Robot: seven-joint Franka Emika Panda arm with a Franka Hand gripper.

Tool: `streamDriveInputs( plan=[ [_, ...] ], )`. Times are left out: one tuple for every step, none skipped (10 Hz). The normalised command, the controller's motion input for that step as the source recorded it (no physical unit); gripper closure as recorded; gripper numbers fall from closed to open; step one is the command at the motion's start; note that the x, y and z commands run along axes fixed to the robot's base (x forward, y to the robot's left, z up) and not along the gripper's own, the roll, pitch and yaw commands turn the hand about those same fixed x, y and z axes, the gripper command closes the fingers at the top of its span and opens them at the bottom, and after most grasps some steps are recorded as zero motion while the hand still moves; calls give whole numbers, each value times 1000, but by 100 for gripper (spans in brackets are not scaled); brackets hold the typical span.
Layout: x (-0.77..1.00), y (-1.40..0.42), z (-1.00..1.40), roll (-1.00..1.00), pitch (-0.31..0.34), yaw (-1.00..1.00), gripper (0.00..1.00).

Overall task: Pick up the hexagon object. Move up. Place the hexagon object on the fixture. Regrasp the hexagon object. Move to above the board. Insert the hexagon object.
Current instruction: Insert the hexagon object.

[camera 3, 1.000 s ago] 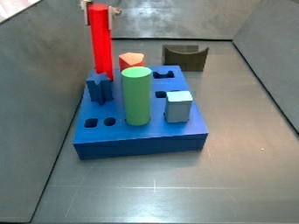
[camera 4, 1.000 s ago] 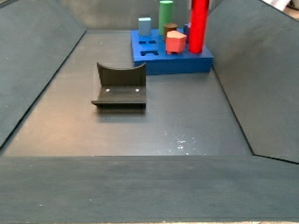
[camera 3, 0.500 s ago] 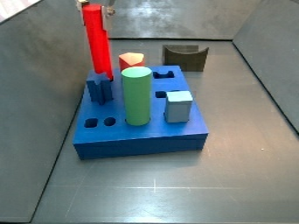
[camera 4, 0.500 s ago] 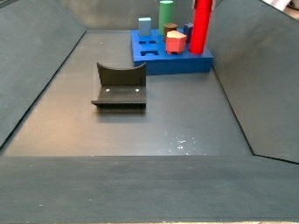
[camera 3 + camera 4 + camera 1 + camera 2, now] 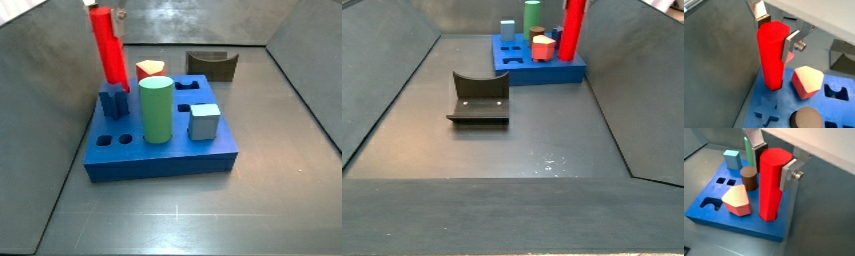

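My gripper (image 5: 776, 33) is shut on the top of the hexagon object (image 5: 772, 56), a long red bar held nearly upright; both also show in a wrist view, the gripper (image 5: 773, 164) on the bar (image 5: 772, 188). In a side view the bar (image 5: 107, 50) leans slightly and its lower end meets the far left corner of the blue board (image 5: 160, 160). The wrist views show that end entering a hole. The board also shows in both wrist views (image 5: 836, 107) (image 5: 757, 225). The fixture (image 5: 211, 65) stands behind the board, apart and empty (image 5: 478, 97).
On the board stand a green cylinder (image 5: 156, 110), a grey-blue cube (image 5: 203, 121), a dark blue star piece (image 5: 114, 101) and a short yellow-topped red piece (image 5: 150, 70), which is right beside the bar (image 5: 736, 201). Grey walls enclose the floor.
The top of the red bar and the gripper have shifted a little to the left in a side view, so the bar now leans. Its lower end stays at the board's corner.
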Motion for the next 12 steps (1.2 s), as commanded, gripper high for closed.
streamDriveInputs(
  plan=[
    [-49, -49, -349, 7, -213, 694, 100],
    [0, -29, -403, 10, -157, 626, 100],
    [280, 0, -514, 36, -50, 426, 100],
    [526, 0, -609, 6, 0, 249, 100],
    [537, 14, -611, 0, 0, 131, 100],
    [646, 0, -617, 0, 19, 71, 100],
    [671, 0, -609, 26, 46, 0, 100],
    [940, -46, -609, 211, 213, 0, 100],
    [769, 0, -654, 213, 171, 0, 100],
    [631, 0, -854, 161, 61, 0, 100],
    [420, 0, -1000, 54, 0, 0, 100],
    [340, 0, -1000, 0, -57, 0, 100]
  ],
)
